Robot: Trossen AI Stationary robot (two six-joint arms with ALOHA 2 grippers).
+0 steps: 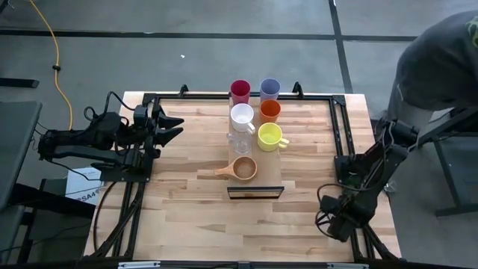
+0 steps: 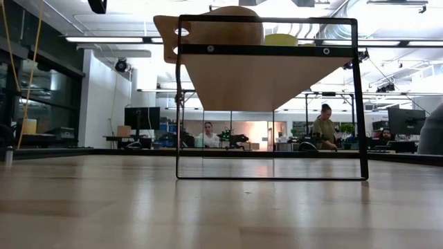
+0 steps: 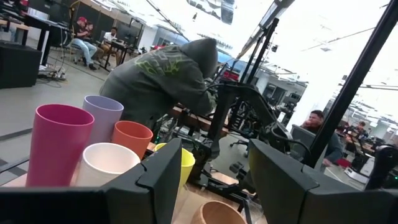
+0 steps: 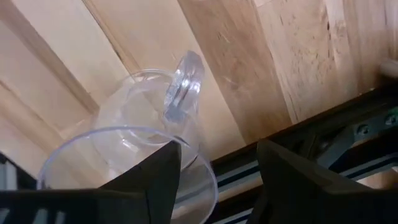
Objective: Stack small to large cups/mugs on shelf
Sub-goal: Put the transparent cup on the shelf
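The shelf [image 1: 287, 161] is a pale board on a black wire frame [image 2: 356, 104] at the table's middle. On it stand a crimson tumbler [image 1: 240, 91], a lavender tumbler [image 1: 269, 89], an orange tumbler [image 1: 269, 110], a white mug [image 1: 242, 116], a yellow mug [image 1: 269, 136], a clear glass [image 1: 240, 142] and a tan wooden handled cup [image 1: 243, 169]. My left gripper [image 1: 177, 125] is open and empty to the shelf's left. My right gripper [image 4: 219, 180] is open at the table's right edge, over a second clear handled glass [image 4: 134, 124]. My right gripper stands over the clear glass's mouth, with one finger [image 4: 158, 177] in front of or inside the rim [image 4: 208, 171] and the other outside. I cannot tell whether either finger touches the glass. The glass's handle [image 4: 183, 87] points away from the fingers.
A black rail frame [image 1: 340, 142] runs around the tabletop. A person in a grey hoodie [image 1: 441, 60] bends at the table's far right corner and also shows in the left wrist view [image 3: 168, 74]. Bare tabletop [image 1: 194, 217] lies in front of the shelf.
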